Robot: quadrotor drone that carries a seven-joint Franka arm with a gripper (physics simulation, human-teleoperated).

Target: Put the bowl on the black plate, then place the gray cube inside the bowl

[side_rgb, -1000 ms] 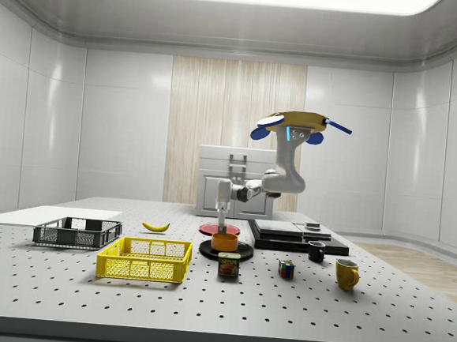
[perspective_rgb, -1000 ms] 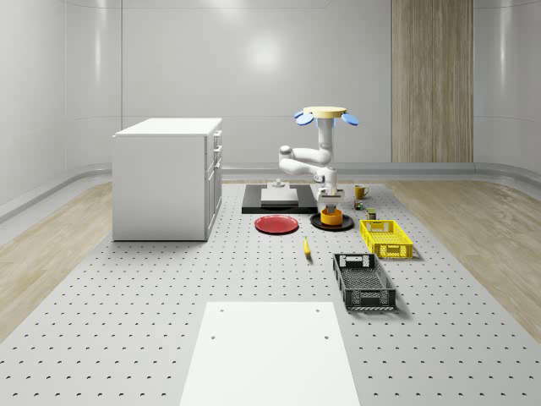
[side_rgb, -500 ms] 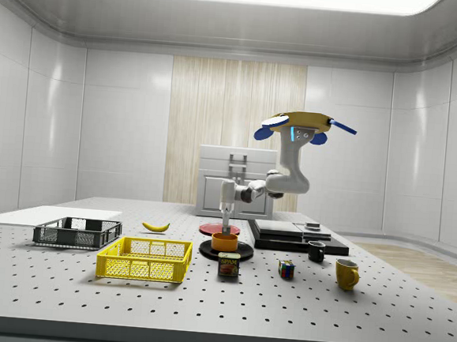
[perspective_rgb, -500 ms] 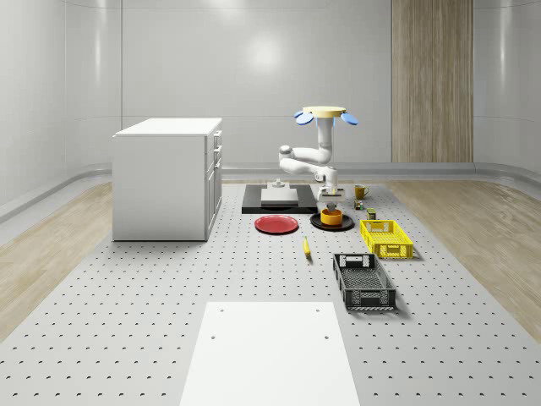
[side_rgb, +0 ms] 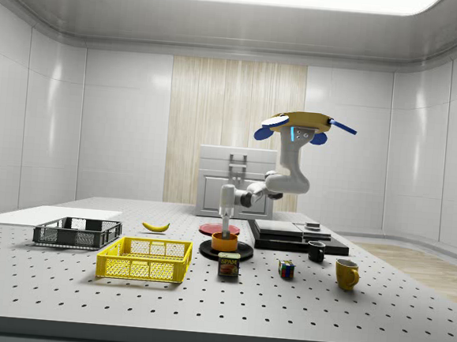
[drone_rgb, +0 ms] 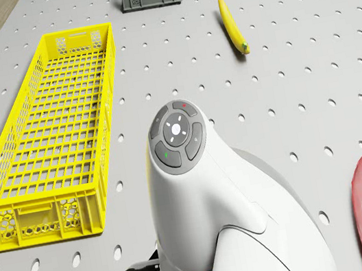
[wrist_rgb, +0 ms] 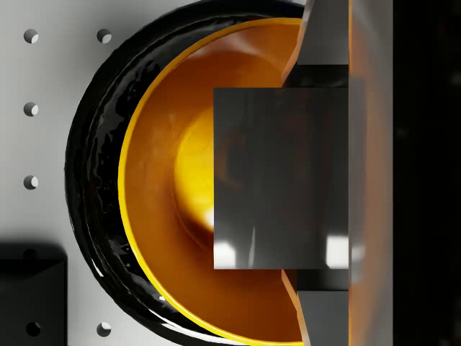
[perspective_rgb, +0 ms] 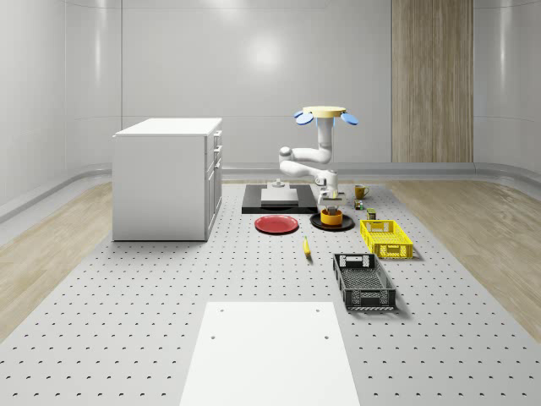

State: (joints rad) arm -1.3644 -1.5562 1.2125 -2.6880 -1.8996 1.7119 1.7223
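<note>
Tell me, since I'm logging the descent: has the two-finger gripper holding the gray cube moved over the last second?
Yes. In the side view the gripper has come down toward the orange bowl on the black plate.

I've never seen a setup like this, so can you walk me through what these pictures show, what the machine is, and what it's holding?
It is a simulated flying drone with a white robot arm hanging beneath it, ending in a two-finger gripper. Two pictures come from fixed cameras, one looking down over the whole perforated table, one from its side. One comes from the drone's body, one from the arm's wrist. The drone hovers above the table beside the black plate, with the arm reaching down over the orange bowl, which sits on that plate. The wrist view shows the gray cube between the fingers, right above the bowl. Also there: a white cabinet, red plate, banana, yellow crate and dark crate.
</note>
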